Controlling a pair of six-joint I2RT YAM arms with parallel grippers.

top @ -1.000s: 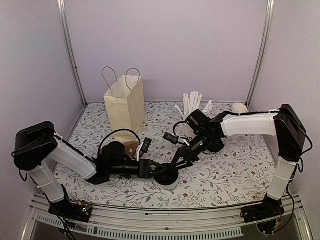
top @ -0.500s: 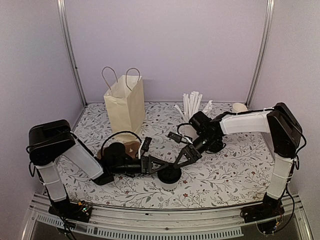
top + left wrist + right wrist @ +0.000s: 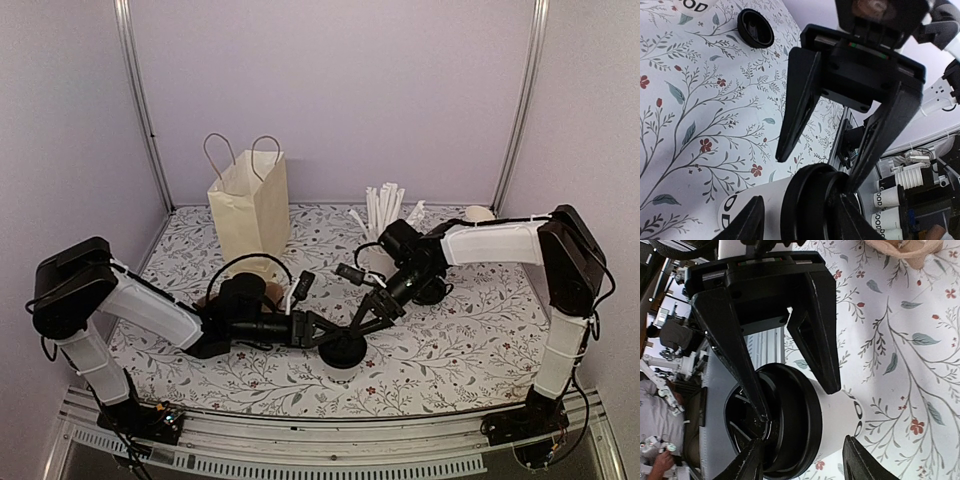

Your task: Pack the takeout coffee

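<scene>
The takeout coffee (image 3: pixel 343 350), a white cup with dark lettering and a black lid, stands upright on the floral table near the front middle. My left gripper (image 3: pixel 328 338) reaches it from the left and my right gripper (image 3: pixel 358 325) from behind right. In the left wrist view the cup (image 3: pixel 765 200) lies between my left gripper's (image 3: pixel 799 222) spread fingers, with the lid under one of them. In the right wrist view the cup (image 3: pixel 840 415) sits between my right gripper's (image 3: pixel 804 467) spread fingers. Each gripper has one finger over the lid top and one outside the cup wall. Both are open.
A cream paper bag (image 3: pixel 250 205) with handles stands open at the back left. A white cup of long straws (image 3: pixel 385 215) stands at back centre, another cup (image 3: pixel 480 214) lies at back right. A loose black lid (image 3: pixel 755 28) lies under my right arm. A brown item (image 3: pixel 265 290) sits by my left arm.
The cup and both grippers have shifted slightly to the right. My left arm's elbow has swung out and back. Both grippers stay spread at the lid.
</scene>
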